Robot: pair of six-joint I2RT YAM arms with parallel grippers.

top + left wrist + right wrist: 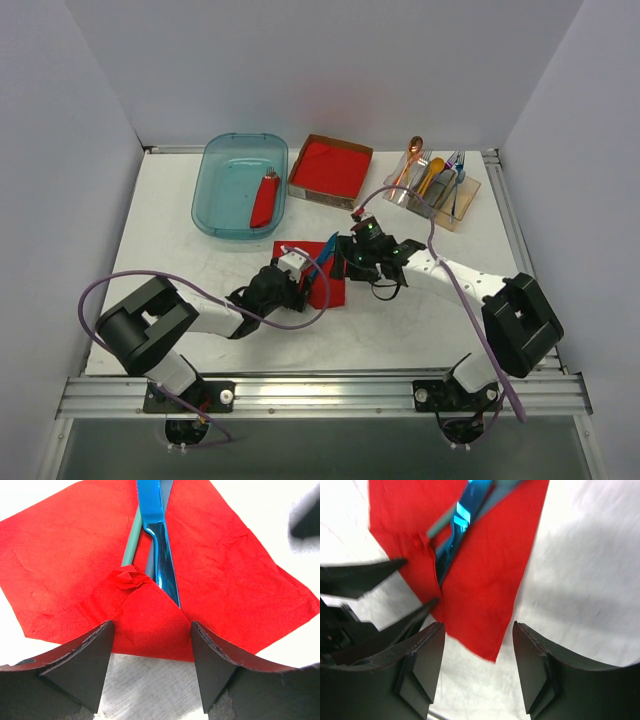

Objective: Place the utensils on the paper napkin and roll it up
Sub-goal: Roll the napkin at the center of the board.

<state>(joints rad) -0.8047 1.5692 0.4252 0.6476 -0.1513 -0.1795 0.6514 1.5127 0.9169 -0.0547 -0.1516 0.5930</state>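
The paper napkin (322, 285) (235, 585) (485, 570) lies flat on the white table between both arms. On it rest the utensils: a blue piece (161, 555) (462, 515) and, beside it, a teal spoon handle (131, 542) (445, 525). The napkin's near corner (145, 615) is folded up over their lower ends. My left gripper (297, 268) (151, 632) stands part open at that fold, one finger on each side. At the napkin's other side my right gripper (350, 262) (479, 630) is open above a loose corner, holding nothing.
A teal bin (225, 205) at the back left holds a rolled red bundle (265, 200). Beside it is a cardboard box of red napkins (330, 168). A clear holder (432, 190) with an orange spoon (412, 155) and other cutlery stands back right.
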